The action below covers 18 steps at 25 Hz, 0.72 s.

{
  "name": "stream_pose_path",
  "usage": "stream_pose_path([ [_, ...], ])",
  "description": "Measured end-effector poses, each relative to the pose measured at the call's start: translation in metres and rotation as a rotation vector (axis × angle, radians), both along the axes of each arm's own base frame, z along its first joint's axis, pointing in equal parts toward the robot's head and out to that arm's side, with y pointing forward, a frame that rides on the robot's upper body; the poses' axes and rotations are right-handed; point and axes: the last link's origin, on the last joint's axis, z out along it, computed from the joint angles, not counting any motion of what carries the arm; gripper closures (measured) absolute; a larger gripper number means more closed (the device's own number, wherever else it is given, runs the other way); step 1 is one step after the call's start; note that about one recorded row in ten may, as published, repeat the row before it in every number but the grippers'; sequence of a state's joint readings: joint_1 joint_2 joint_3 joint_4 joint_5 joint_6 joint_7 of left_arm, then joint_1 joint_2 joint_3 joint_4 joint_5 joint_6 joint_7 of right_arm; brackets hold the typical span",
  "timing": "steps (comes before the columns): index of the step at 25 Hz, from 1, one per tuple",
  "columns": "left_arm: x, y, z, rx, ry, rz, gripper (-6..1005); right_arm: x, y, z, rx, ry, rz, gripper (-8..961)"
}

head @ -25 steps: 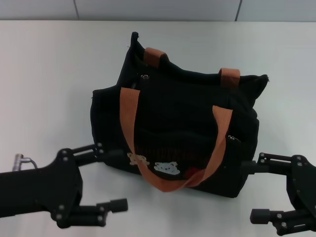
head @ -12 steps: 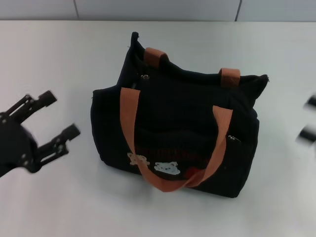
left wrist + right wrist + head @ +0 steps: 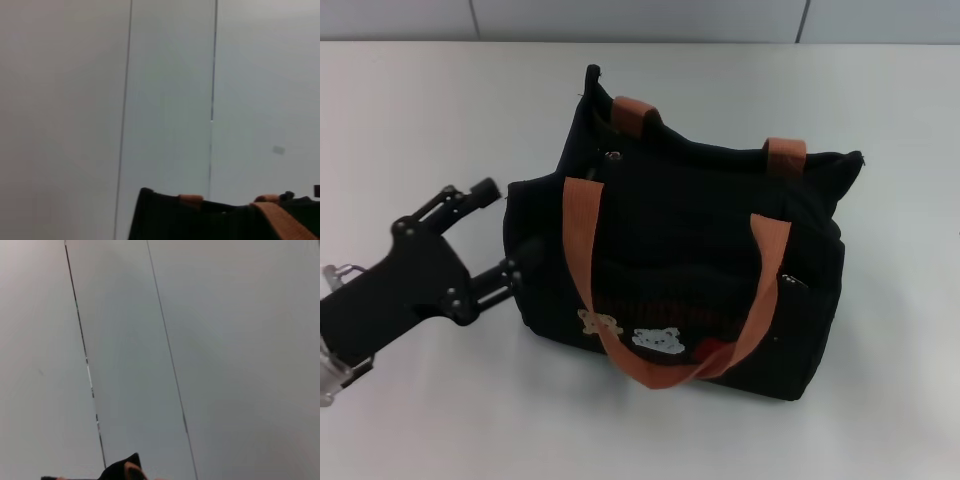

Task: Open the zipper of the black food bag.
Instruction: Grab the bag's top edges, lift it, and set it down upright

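Observation:
The black food bag (image 3: 690, 250) stands upright in the middle of the white table, its bear patches (image 3: 655, 340) facing me. Two orange-brown handles (image 3: 582, 240) show, one hanging down its front, the other going over the top edge to the back. A small silvery pull tab (image 3: 613, 155) of the zipper shows at the top edge's far left end; the zipper line itself is hard to make out. My left gripper (image 3: 500, 232) is open beside the bag's left end, one finger (image 3: 510, 274) close against the side wall. The left wrist view shows the bag's top (image 3: 200, 220) low in the picture. The right gripper is out of view; its wrist view catches only a corner of the bag (image 3: 122, 470).
The white table (image 3: 420, 120) runs wide on every side of the bag. A pale panelled wall (image 3: 165, 100) stands behind it.
My left gripper swung from the front left out to the far left, then in to the bag's left end. The right gripper went from the front right out of the head view.

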<state>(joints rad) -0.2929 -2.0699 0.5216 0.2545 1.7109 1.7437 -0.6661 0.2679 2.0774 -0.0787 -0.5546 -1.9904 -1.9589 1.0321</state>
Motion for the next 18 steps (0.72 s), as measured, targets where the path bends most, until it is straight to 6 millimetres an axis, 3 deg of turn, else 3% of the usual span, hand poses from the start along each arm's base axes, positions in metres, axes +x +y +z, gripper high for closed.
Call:
stream_pose_path([
  [5,0.008,0.005,-0.012,-0.061,0.035,-0.043,247,0.001,0.004,0.005,0.031,0.003,-0.015,110],
  [13,0.009,0.009,-0.015,0.055,-0.017,0.013,398,0.0,0.008,0.005,0.039,0.008,-0.016,111],
  [18,0.011,0.012,-0.016,0.074,-0.012,0.007,602,0.001,0.008,0.007,0.053,0.013,-0.024,111],
])
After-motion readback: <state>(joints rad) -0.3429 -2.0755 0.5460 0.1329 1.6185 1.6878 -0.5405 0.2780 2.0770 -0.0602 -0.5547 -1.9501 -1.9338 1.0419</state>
